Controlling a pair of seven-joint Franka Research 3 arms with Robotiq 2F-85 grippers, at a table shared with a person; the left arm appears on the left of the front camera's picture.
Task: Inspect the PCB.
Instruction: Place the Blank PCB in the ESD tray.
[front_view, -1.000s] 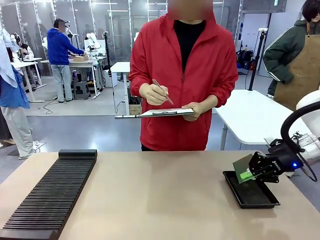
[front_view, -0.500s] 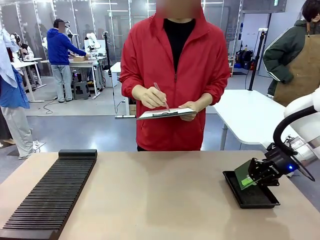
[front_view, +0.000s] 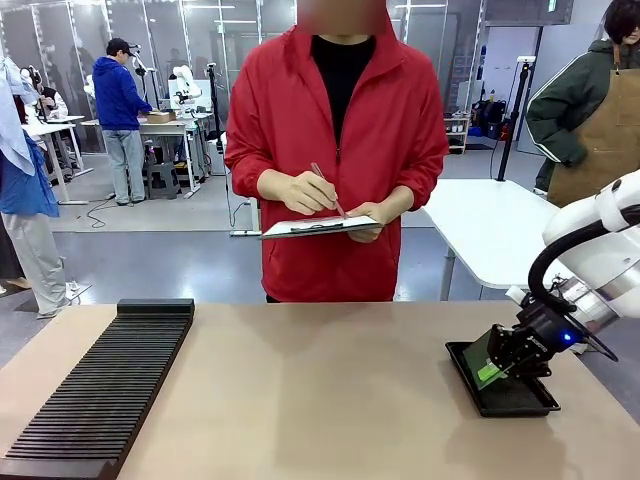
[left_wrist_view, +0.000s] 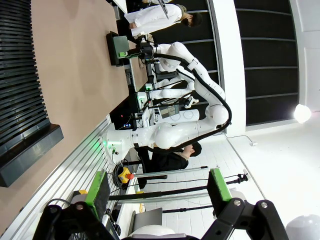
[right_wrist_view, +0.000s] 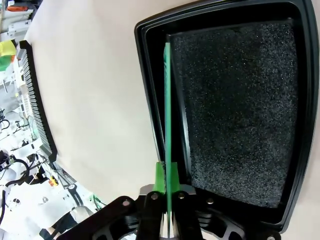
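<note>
On the table's right, the right hand (front_view: 497, 366) grips the PCB (right_wrist_view: 167, 110) edge-on over the foam-lined black tray (right_wrist_view: 295, 125)

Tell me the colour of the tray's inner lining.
Black, speckled foam lines the tray, clearest in the right wrist view, beside the green PCB edge held by the right gripper.

no legible text, labels or numbers

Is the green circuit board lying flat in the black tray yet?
No. The thin green circuit board stands on edge over the shallow black tray, clamped in the right hand.
</note>
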